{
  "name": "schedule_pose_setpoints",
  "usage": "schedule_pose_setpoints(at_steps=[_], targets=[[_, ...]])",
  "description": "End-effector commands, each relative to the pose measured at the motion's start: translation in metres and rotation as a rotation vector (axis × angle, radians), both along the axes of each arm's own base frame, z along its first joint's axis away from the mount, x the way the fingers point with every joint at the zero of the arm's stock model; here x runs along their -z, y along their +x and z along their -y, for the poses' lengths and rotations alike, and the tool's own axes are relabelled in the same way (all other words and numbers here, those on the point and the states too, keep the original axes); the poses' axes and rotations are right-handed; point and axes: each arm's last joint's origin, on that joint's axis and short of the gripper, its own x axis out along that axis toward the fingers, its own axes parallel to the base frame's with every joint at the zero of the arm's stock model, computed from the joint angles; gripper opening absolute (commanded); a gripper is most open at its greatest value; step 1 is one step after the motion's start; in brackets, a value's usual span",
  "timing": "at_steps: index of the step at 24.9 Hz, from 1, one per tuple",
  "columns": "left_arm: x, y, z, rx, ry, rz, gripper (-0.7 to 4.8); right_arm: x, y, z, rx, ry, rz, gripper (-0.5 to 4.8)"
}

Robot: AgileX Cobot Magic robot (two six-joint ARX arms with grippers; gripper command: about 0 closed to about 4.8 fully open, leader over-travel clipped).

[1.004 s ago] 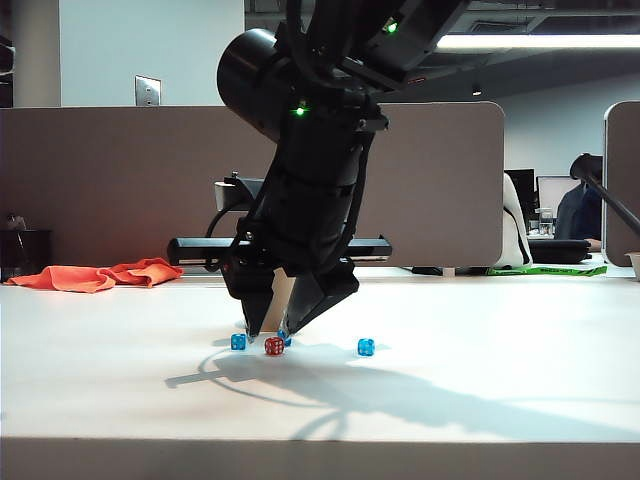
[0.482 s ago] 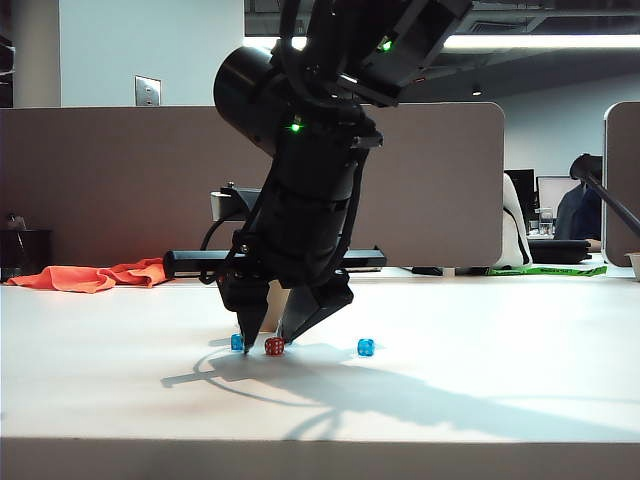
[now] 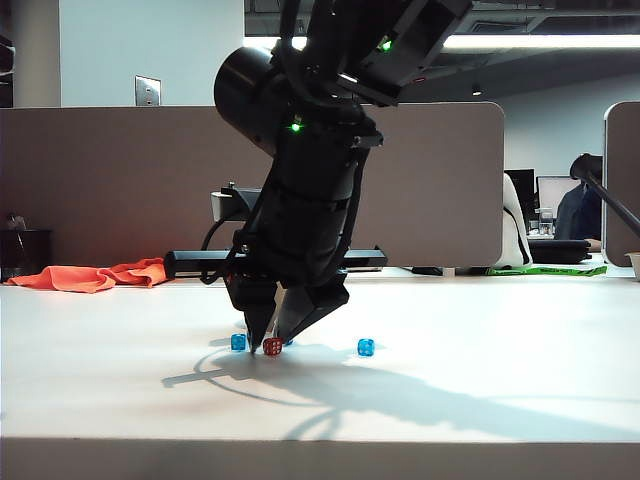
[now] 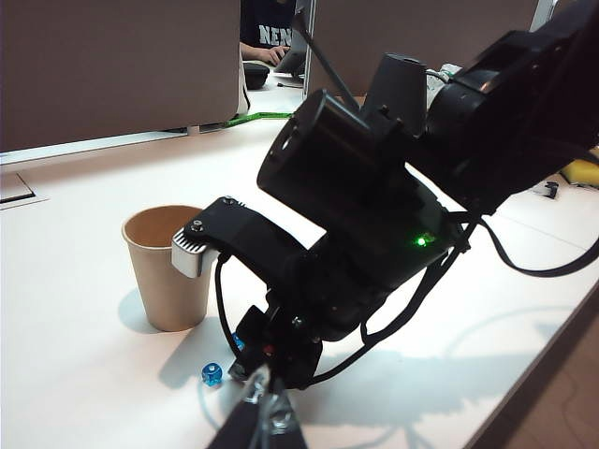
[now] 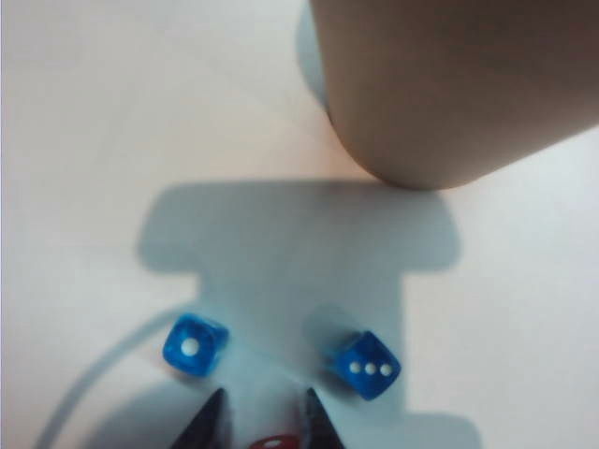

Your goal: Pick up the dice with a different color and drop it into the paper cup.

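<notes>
Right now your right gripper (image 3: 267, 343) is down at the table (image 3: 480, 390), its two fingertips close on either side of the red die (image 3: 273, 346), though you cannot tell whether they press it. That die sits near the paper cup (image 4: 167, 267), with one blue die (image 5: 195, 346) and a second blue die (image 5: 366, 365) lying between them. Your left gripper (image 4: 260, 423) hangs well off from the cup; its fingers are together, with nothing between them.
</notes>
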Motion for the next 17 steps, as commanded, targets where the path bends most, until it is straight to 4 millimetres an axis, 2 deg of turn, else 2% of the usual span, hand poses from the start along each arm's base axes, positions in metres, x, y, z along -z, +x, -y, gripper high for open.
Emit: schedule_pose_setpoints(at_steps=[1,3,5,9,11,17], targets=[[-0.0030,-0.0006,0.0000,0.008,-0.005,0.017,-0.06,0.0050,-0.0031,0.0020,-0.005,-0.035,-0.037,0.71],[-0.0030,-0.0006,0.0000,0.008,-0.005,0.017,-0.06,0.0050,-0.0031,0.0020,-0.005,-0.034,-0.036,0.69],[-0.0030,-0.0006,0.0000,0.008,-0.005,0.017,-0.06,0.0050,-0.0031,0.0020,-0.005,-0.035,-0.037,0.43],[-0.0030,-0.0006,0.0000,0.008,-0.005,0.017,-0.06,0.0051,-0.0031,0.0022,-0.005,-0.036,-0.038,0.36],[-0.0030,-0.0006,0.0000,0.008,-0.005,0.017,-0.06,0.0051,-0.0031,0.0022,-0.005,-0.036,-0.038,0.08],[-0.0030,-0.0006,0.0000,0.008,-0.005,0.017,-0.06,0.0052,-0.0031,0.0022,-0.005,-0.037,-0.039,-0.01]])
